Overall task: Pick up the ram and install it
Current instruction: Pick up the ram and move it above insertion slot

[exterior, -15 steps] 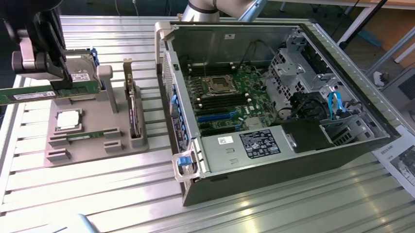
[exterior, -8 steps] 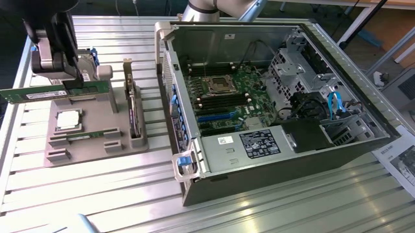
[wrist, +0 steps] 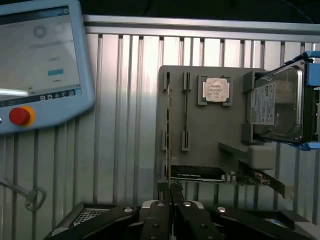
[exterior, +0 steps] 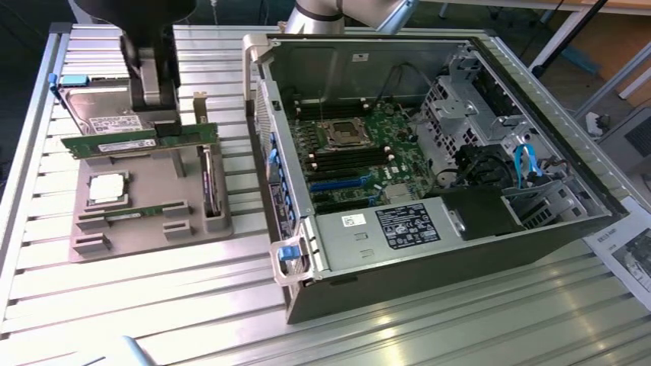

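We found the gripper (exterior: 155,122) pinching the ram (exterior: 107,142), just above the grey tray (exterior: 152,238).
We judged the stick light, stiff and fragile: best held mid-length by its board edges, off chips and contacts.

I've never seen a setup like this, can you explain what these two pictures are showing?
This is a robot arm working beside an open computer case. One picture comes from a camera off to the side; the other from a camera on the arm's wrist, looking past its jaws. On the slatted metal table sits a grey holder with a processor chip, a hard drive and a spare stick. The jaws are shut on a green memory stick, held above the holder.
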Robot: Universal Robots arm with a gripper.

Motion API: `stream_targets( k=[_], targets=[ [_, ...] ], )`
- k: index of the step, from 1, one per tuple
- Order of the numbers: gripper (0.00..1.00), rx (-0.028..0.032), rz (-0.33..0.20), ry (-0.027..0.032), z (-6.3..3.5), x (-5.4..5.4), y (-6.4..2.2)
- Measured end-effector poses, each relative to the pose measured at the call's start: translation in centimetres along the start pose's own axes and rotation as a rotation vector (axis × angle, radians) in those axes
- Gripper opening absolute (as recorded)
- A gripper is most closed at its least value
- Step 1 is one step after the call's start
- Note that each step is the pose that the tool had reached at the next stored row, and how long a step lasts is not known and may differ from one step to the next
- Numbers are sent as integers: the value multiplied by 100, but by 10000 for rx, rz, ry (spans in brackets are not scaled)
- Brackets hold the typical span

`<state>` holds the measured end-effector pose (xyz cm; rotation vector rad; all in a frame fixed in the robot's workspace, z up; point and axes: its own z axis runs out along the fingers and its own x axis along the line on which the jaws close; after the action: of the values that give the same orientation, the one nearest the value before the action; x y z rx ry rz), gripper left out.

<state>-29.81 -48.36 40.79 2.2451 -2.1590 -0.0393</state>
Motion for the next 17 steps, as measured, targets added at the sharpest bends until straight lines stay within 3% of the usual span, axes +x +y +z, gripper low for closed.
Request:
stream_targets(
  k=[2,5,17],
  targets=[
    [12,-5,0,-1,-3,7,-100],
    [12,-20,0,-2,-12,23,-351],
    [12,-53,0,-3,-31,59,-856]
  ],
)
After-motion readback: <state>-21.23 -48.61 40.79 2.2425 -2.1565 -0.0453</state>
